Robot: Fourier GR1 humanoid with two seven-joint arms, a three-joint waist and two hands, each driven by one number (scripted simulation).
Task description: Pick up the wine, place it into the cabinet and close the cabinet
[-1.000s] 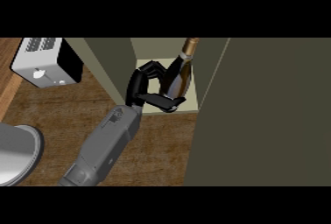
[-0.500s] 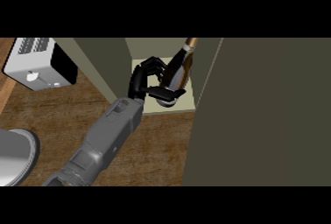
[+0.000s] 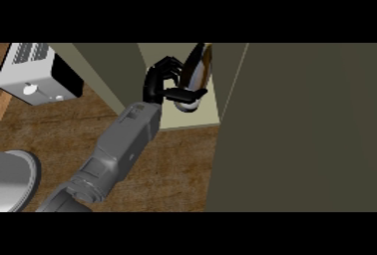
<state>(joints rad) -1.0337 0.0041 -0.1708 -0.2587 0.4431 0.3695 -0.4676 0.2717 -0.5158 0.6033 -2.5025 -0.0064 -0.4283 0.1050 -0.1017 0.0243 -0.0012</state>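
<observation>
Cabinet door (image 3: 294, 124): filled the right side of the head view from top to bottom, plain olive, swung open with its near edge just right of the bottle.

Counter (image 3: 169, 169): brown wood grain, spread across the lower left and ran up to the cabinet's front.

Cabinet (image 3: 110, 64): showed an olive side wall at upper centre and, between that wall and the door, a narrow opening with a pale shelf (image 3: 193, 122) inside.

Forearm (image 3: 121, 144): grey, came in from the lower left edge and slanted up and right over the counter to the mouth of the opening.

Plate (image 3: 15, 179): grey and round, cut off by the left edge, lay on the counter well apart from the cabinet.

Toaster (image 3: 33, 72): white with a black side and slots on top, sat at the upper left, just beside the cabinet wall.

Wine (image 3: 197, 64): dark bottle with a brownish neck, leaned slightly, neck toward the top of the view, inside the opening above the pale shelf. Could not tell whether its base touched the shelf.

Left robot hand (image 3: 158, 79): black, held the wine, fingers curled round its left side and thumb (image 3: 184, 93) crossing its lower body.
</observation>
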